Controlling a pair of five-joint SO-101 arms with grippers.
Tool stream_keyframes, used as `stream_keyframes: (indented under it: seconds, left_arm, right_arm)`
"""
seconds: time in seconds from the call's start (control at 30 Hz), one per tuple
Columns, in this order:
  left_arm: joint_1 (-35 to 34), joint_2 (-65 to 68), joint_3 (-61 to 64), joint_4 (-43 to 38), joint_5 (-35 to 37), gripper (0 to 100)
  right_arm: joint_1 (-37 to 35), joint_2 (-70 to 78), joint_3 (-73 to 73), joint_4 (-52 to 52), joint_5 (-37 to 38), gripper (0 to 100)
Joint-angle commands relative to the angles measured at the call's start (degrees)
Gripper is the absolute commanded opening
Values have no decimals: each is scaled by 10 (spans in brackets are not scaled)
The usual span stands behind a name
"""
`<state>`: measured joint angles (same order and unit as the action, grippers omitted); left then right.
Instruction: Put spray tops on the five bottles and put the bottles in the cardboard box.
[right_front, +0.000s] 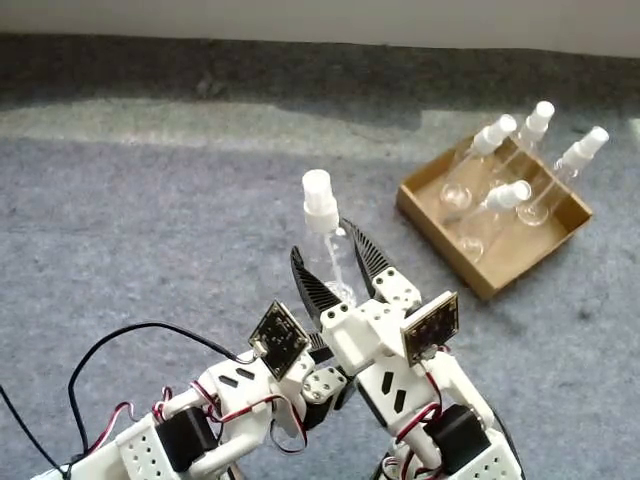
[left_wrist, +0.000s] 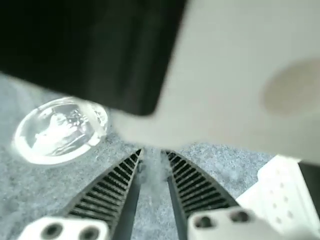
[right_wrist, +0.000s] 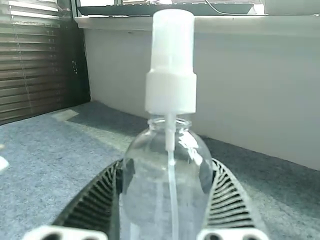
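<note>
Your right gripper (right_front: 320, 237) is closed on the fifth bottle (right_front: 325, 245), one black ribbed finger on each side of the clear body. In the right wrist view the same fingers (right_wrist: 97, 200) press against the bottle's flanks below its shoulder. The bottle is held upright above the grey, carpet-like table (right_front: 150, 220), a little left of the middle and near the arms. Its white spray top (right_front: 318, 192) sits on the neck, with the dip tube running down inside the bottle.

Your left gripper (left_wrist: 153, 151) holds nothing. Its fingers are drawn close together with a narrow strip of grey table showing between them. From that wrist camera you see the bottle's round clear base (left_wrist: 55, 130) raised above the table just beside the fingers, and a blurred black and white part of the other arm (left_wrist: 210, 75) hangs close over the lens.

The cardboard box (right_front: 445, 250) lies to the right and farther back, well apart from the held bottle. Four bottles (right_front: 470, 230) stand upright inside it, each with a white spray top.

A black cable (right_front: 120, 345) loops across the table near the left arm's base.
</note>
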<state>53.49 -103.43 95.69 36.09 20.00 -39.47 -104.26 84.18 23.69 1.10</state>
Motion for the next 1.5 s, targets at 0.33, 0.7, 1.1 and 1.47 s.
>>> stream_keyframes:
  seconds: [0.33,0.7,1.1,1.47]
  left_arm:
    - [-12,-4,-29,-25,4,5]
    - [-138,-4,15,-143,6,5]
    - [-179,-4,14,-151,4,5]
    - [-182,-4,14,-150,4,5]
  right_arm:
    - [-6,-10,20,2,2,77]
    - [17,-10,20,3,1,77]
    - [19,-10,19,6,1,77]
    - [28,-10,19,7,1,77]
